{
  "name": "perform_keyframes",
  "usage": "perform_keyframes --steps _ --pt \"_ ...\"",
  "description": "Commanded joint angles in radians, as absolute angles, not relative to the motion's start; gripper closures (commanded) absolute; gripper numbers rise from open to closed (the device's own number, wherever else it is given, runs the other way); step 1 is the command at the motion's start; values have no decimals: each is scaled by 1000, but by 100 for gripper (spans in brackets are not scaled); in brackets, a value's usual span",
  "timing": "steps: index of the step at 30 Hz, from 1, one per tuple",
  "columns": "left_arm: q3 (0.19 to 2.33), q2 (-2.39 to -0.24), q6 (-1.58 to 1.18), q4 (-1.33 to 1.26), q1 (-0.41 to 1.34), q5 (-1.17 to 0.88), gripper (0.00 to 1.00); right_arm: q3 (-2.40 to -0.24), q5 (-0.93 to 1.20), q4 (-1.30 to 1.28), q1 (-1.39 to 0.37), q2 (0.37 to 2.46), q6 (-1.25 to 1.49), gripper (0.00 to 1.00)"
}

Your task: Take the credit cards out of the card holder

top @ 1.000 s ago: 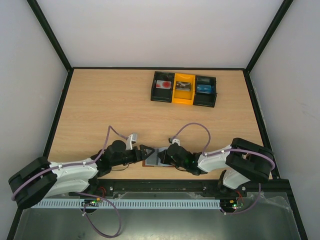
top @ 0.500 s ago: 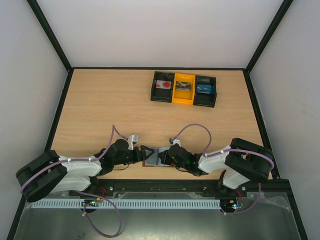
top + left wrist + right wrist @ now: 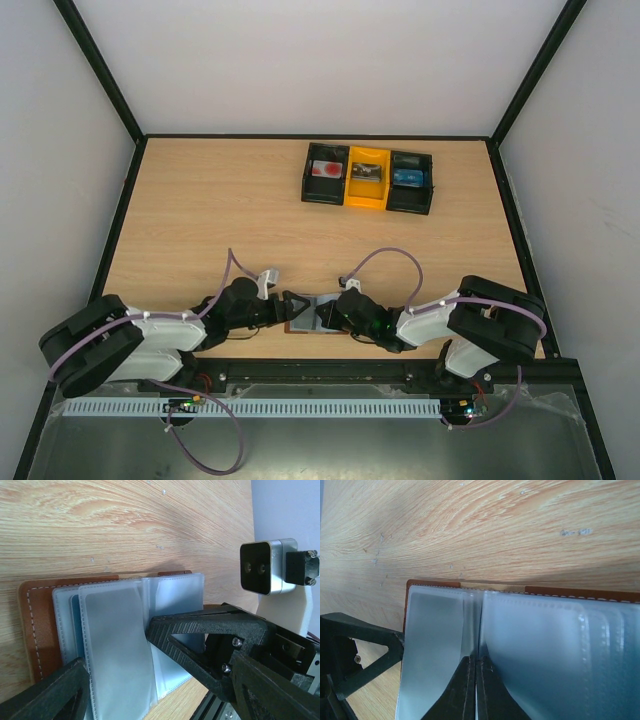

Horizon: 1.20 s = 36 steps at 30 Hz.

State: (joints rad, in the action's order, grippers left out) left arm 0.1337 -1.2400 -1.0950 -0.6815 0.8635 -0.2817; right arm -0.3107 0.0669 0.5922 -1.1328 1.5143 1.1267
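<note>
The brown leather card holder (image 3: 303, 326) lies open near the table's front edge, its pale blue-grey sleeves (image 3: 112, 640) fanned out. My left gripper (image 3: 117, 647) stands open, one finger on each side of the top sleeves. My right gripper (image 3: 475, 662) is shut, its tips resting at the centre fold between the sleeves (image 3: 540, 645). A darker blue strip (image 3: 74, 630) shows under the sleeves; I cannot tell if it is a card. Three credit cards lie in the far tray: red-and-white (image 3: 326, 170), grey (image 3: 366, 172) and blue (image 3: 407, 177).
The black-and-yellow three-compartment tray (image 3: 345, 201) sits at the back of the table. The right wrist's camera housing (image 3: 265, 567) hangs above my right gripper. Black frame rails and white walls border the wooden table (image 3: 200, 210).
The left arm's rear links have swung a little to the right. Both grippers and the card holder stay where they were.
</note>
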Motion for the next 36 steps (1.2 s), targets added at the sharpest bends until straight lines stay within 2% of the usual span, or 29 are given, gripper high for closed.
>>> perform_keyframes --steps 1,10,20,27,36 --pt "151 -1255 -1075 -729 859 -301 22 -272 77 490 -1146 1549 1129 97" --pt "153 -1231 -1099 -766 860 -345 22 -263 95 532 -1146 1554 1131 96" --pt "168 -1207 -1102 -780 860 -368 22 -259 68 513 -1146 1470 1112 80" --pt "179 -1236 -1131 -862 862 -410 22 -241 -9 385 -1146 1330 1111 70" --pt "240 -1375 -1166 -976 904 -441 25 -214 -126 183 -1146 1034 1101 67"
